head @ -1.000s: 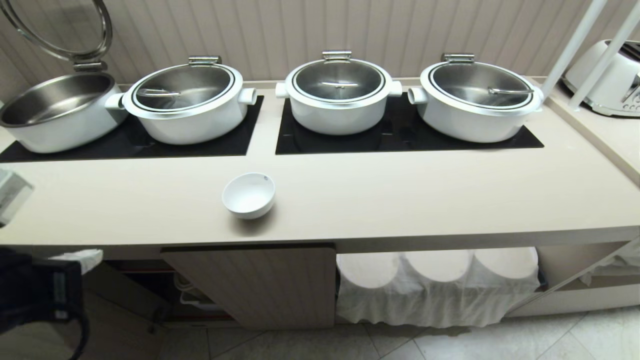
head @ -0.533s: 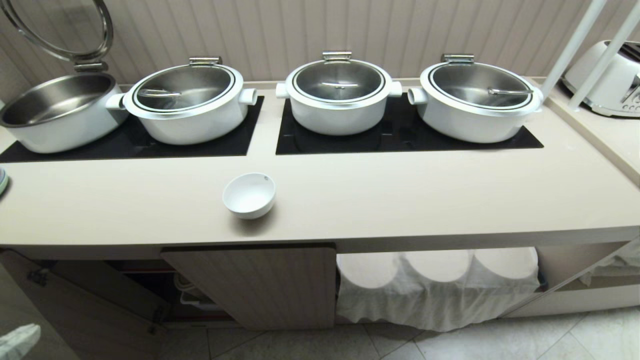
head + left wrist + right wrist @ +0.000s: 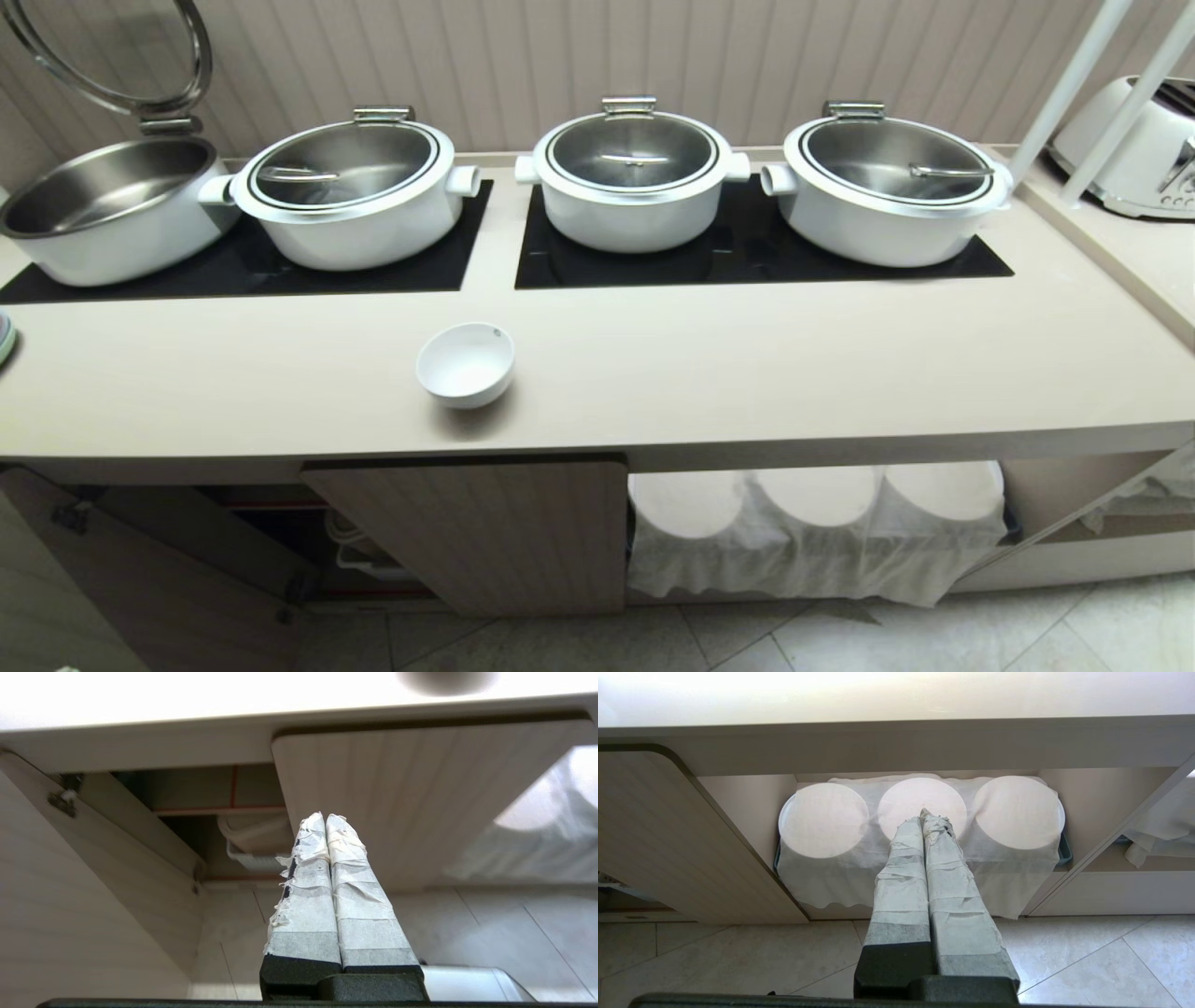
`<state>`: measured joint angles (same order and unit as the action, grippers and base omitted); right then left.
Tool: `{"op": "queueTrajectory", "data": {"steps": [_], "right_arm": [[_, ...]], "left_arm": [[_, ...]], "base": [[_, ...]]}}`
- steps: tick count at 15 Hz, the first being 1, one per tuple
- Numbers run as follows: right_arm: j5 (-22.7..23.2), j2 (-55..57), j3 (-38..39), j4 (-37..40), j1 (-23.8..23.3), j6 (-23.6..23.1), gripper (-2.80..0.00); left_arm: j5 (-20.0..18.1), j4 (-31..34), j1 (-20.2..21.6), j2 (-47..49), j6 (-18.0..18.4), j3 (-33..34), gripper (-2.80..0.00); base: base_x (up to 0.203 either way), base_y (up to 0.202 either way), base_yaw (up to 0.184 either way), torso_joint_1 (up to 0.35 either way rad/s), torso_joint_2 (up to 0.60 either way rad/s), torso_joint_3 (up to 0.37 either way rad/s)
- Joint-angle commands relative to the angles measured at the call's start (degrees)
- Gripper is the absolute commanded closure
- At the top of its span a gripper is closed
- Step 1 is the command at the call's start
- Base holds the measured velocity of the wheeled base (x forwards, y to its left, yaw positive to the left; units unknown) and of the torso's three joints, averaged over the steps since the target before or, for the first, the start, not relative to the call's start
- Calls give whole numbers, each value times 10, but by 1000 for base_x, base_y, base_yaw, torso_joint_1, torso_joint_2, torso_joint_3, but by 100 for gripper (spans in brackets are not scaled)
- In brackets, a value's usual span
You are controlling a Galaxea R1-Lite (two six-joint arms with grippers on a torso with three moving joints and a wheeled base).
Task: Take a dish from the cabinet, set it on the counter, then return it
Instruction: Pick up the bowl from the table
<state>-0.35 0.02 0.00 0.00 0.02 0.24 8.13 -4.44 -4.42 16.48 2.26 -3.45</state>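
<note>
Across my head view runs the long beige desk (image 3: 747, 373), with two black panels (image 3: 747, 247) set into it toward the back. On those panels stand four white pots (image 3: 635, 187): three with glass lids shut, and the one at far left with its lid tipped up. A white toaster (image 3: 1134, 149) sits on a side surface at far right.

Under the desk is the cabinet (image 3: 467, 532). Its right fluted door is shut; its left door (image 3: 140, 579) hangs open, and I can see the dark inside with a red-edged shelf (image 3: 219, 810). Just right of the cabinet, a white cloth (image 3: 812, 541) drapes over three round shapes in an open bay.

Near the desk's front edge, above the shut door and well apart from the pots, stands the bowl (image 3: 465, 364), upright and empty, with nothing touching it.

Neither arm shows in my head view. From the left wrist camera, my left hand (image 3: 325, 819) hangs low before the cabinet, its taped fingers pressed together on nothing, tips toward the edge of the shut door. My right hand (image 3: 927, 816) is likewise closed and empty, pointing at the draped cloth above the tiled floor (image 3: 1087, 961).
</note>
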Motion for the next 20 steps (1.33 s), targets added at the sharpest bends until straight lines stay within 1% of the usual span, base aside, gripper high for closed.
{"op": "queueTrajectory", "data": {"steps": [1, 2, 3, 7, 20], "right_arm": [[0, 0, 0, 0, 1, 0, 0], [0, 0, 0, 0, 0, 0, 0], [0, 0, 0, 0, 1, 0, 0], [0, 0, 0, 0, 0, 0, 0], [0, 0, 0, -1, 0, 0, 0]], "left_arm": [[-22, -32, 45, -39, 10, 34, 0], [-41, -16, 50, -58, 12, 34, 0], [-52, -4, 51, -76, 11, 34, 0], [-77, 39, 47, -164, 11, 34, 0], [-78, 42, 47, -165, 9, 35, 0]], "base": [[0, 0, 0, 0, 0, 0], [0, 0, 0, 0, 0, 0], [0, 0, 0, 0, 0, 0], [0, 0, 0, 0, 0, 0], [0, 0, 0, 0, 0, 0]]}}
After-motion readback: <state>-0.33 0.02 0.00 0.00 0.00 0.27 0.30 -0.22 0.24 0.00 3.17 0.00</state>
